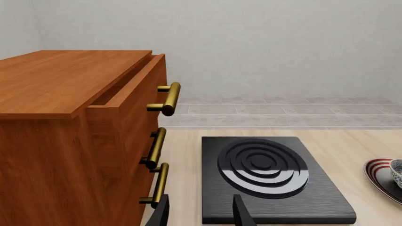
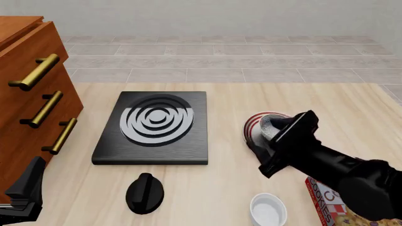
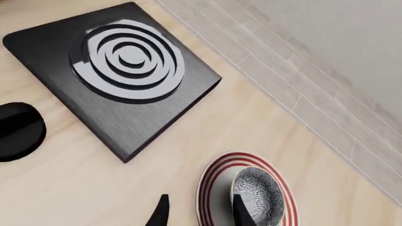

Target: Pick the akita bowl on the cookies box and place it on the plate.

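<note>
The akita bowl (image 3: 259,195), dark and white-speckled, sits upright on the red-ringed plate (image 3: 213,181). My right gripper (image 3: 201,214) hangs open just above and beside them, one finger (image 3: 242,212) overlapping the bowl's near rim, with nothing between the fingers. In the front view the right arm covers most of the plate (image 2: 251,123) and the bowl (image 2: 271,123). The red cookies box (image 2: 325,203) lies at the front right, partly under that arm, nothing showing on it. My left gripper (image 1: 201,216) is open and empty at the front left, near the cabinet.
A black stove burner (image 2: 154,125) lies mid-table with its black knob (image 2: 144,192) in front. A plain white small bowl (image 2: 267,210) stands left of the cookies box. A wooden cabinet (image 2: 25,89) with brass handles fills the left side, its top drawer (image 1: 122,96) slightly open.
</note>
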